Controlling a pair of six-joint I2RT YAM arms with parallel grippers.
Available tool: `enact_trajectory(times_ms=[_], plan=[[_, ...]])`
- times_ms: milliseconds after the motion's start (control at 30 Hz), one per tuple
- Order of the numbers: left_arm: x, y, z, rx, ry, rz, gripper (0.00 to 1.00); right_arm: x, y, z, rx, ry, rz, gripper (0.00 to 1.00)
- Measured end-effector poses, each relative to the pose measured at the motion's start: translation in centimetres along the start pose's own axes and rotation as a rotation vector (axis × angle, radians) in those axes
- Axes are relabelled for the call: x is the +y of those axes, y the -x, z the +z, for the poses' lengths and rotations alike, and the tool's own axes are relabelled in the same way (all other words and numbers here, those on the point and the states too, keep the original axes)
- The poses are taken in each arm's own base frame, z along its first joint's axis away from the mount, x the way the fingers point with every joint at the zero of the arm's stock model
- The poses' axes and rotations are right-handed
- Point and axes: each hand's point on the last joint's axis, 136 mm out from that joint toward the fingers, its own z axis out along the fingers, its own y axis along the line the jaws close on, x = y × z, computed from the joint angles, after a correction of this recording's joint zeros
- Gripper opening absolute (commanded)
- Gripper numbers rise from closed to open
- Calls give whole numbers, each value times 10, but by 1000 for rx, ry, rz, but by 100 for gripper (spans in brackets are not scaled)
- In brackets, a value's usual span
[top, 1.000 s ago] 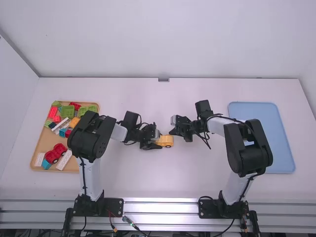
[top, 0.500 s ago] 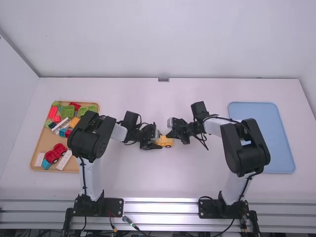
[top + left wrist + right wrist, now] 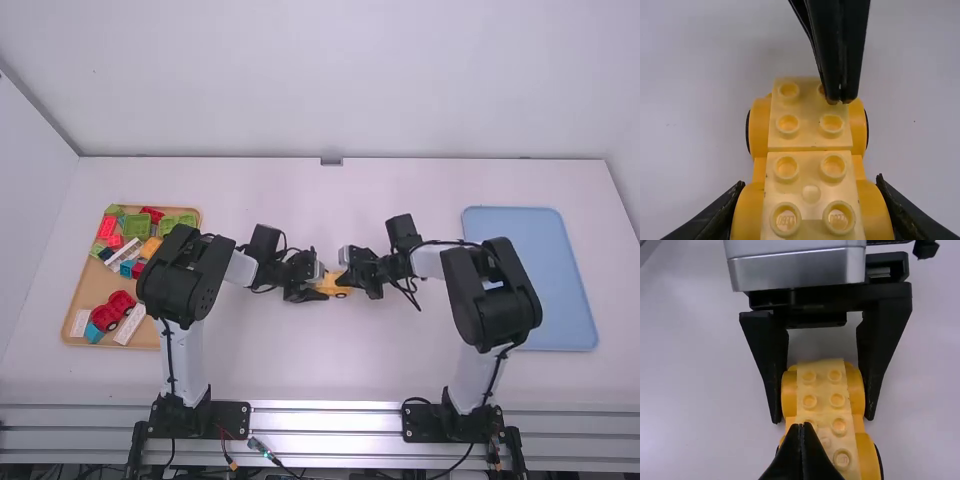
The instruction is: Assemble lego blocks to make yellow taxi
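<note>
Yellow car base [image 3: 810,115]: one, mid-surface [image 3: 400,350]
Left claw [image 3: 811,181]: pinching base's sides
Right claw [image 3: 801,427]: pressed together, above base
Done: base, apparently joined
Outstanding: upper blocks, probably

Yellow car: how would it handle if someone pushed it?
It looks stiff, judging by the hard-looking studs on top. Were the left end effector to let go, the yellow car would probably roll on its black-edged wheels. Wheels on both sides suggest little tipping.

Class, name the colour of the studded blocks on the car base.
Pale yellow blocks; the left wrist view shows it best.
</note>
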Motion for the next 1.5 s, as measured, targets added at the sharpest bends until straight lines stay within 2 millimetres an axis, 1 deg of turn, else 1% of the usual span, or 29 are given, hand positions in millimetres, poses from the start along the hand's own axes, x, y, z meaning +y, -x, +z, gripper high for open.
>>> enact_trajectory(times_ms=[167,600,833,1033,1300,1433,1500], plan=[[3,-1,0,9,15,-18,39,-5,-3,3,-13,-43,22,0],[2,-1,0,11,11,-22,38,-8,-5,-2,-27,-60,100,0],[2,-2,0,12,10,-26,37,-10,-3,4,8,-67,114,0],[2,-2,0,12,11,-26,36,-12,-5,3,33,-85,151,0],[2,-2,-1,12,11,-27,36,-12,-6,3,41,-82,164,0],[2,-2,0,12,11,-26,36,-15,-5,2,37,-91,152,0],[3,-2,0,12,12,-24,36,-20,-3,2,37,-114,127,0]])
